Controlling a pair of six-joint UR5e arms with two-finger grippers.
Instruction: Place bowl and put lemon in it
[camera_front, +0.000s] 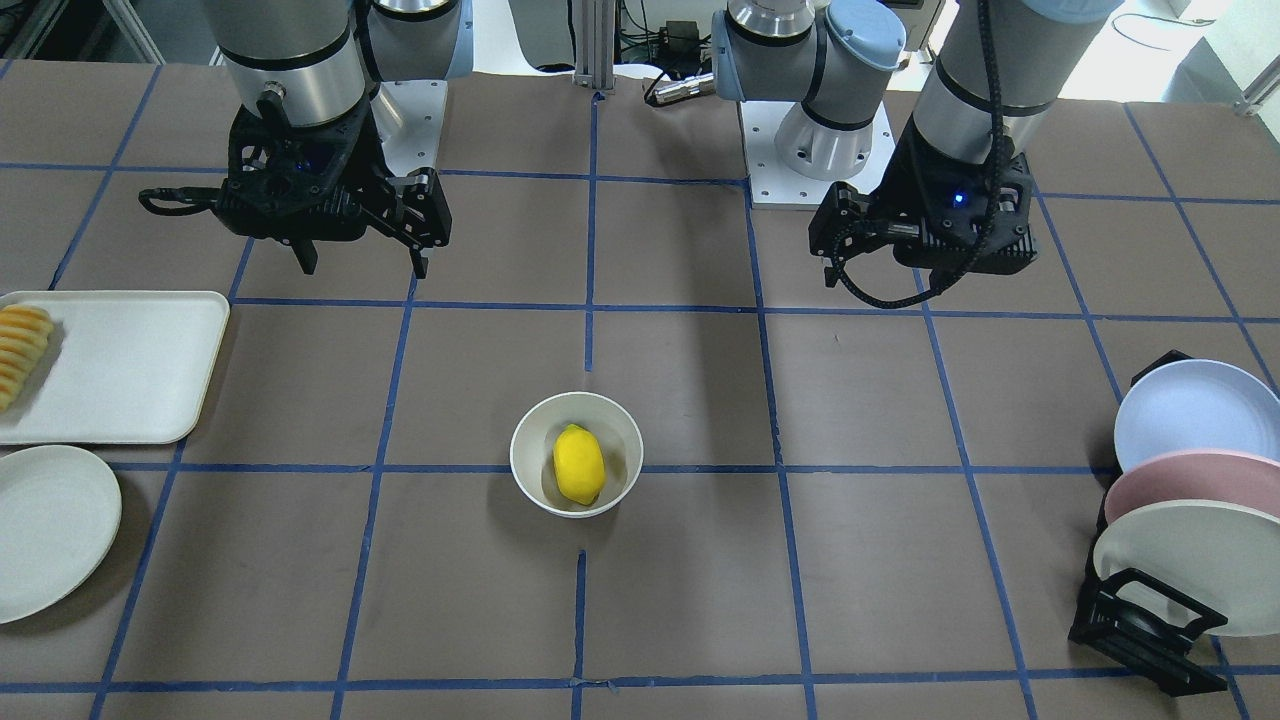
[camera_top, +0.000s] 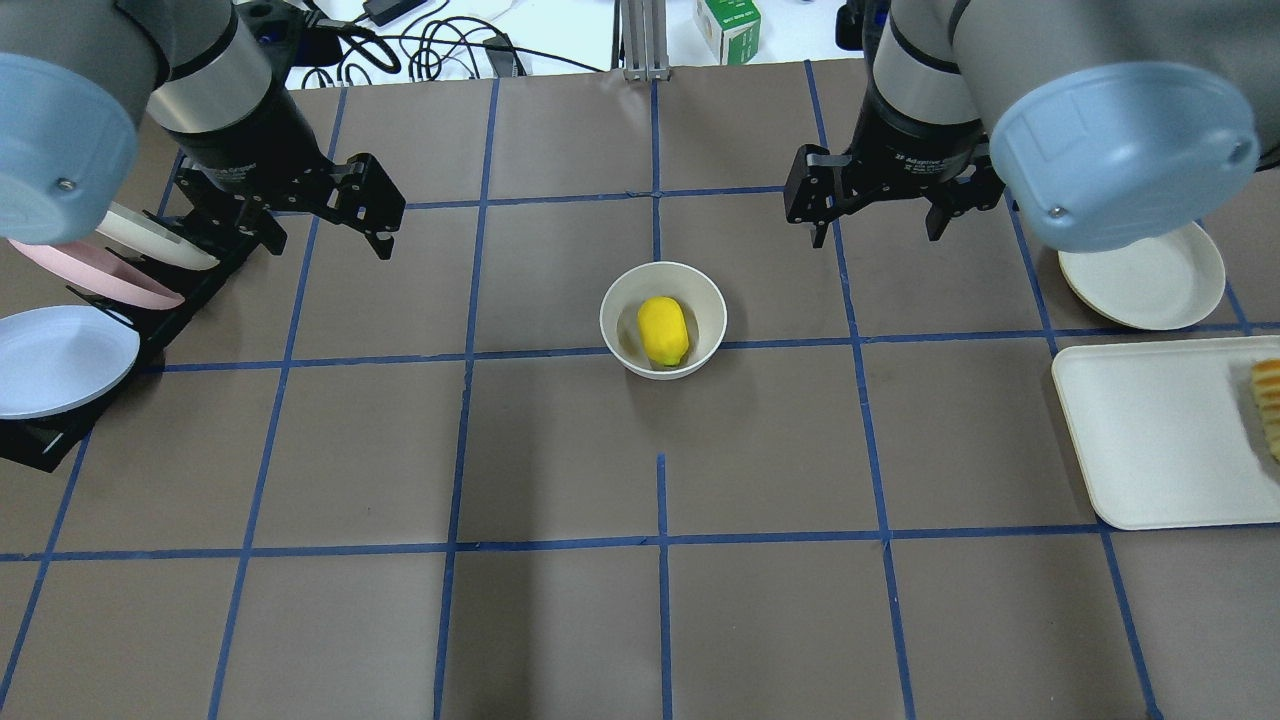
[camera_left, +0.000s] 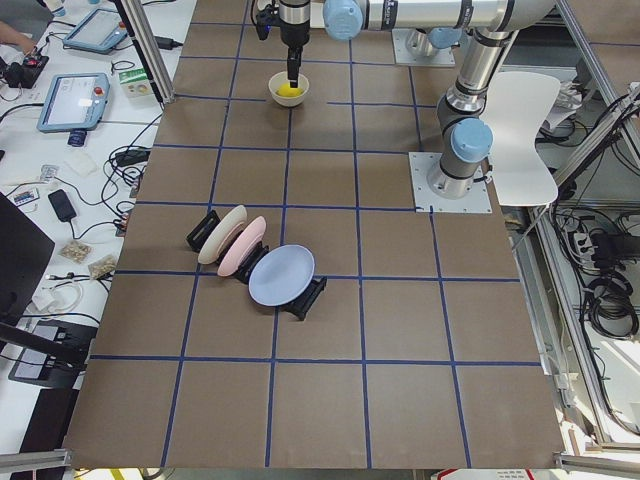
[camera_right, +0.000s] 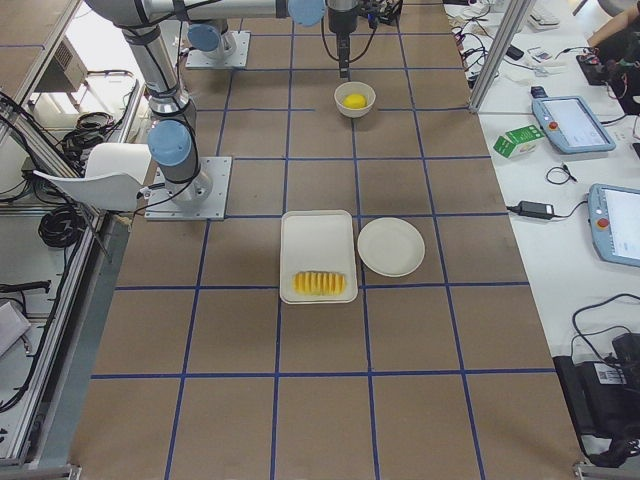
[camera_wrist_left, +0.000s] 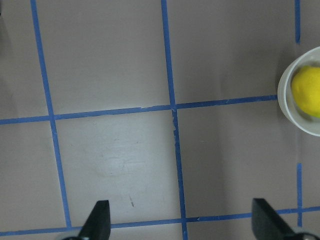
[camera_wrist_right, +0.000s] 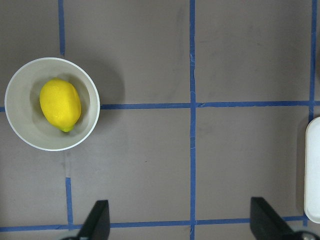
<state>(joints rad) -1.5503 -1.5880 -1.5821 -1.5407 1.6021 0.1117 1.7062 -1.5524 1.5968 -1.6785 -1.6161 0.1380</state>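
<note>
Nearest of all loom two blue-capped joints, the left elbow and the right elbow, with the arms bent down past them. Reading across: the plate rack, with its blue, pink and cream plates, sits just under the left arm. The left fingers hang spread wide and empty above the counter. The bowl stands upright mid-counter with the lemon lying inside it. The right fingers are spread wide too, holding nothing. Past them lie a flat plate and a tray with sliced food at its edge.

To me the job looks done, so the danger is undoing it. A low sweep by either arm across the middle could clip the bowl's rim. That narrow base would likely tip and the lemon roll out. The left arm worries me more: it is close to the rack, and a careless swing could knock the plates.

Brown covering, taped into a blue grid, looks flat and plain. Beyond it I see cables, a green carton, and benches with tablets.
</note>
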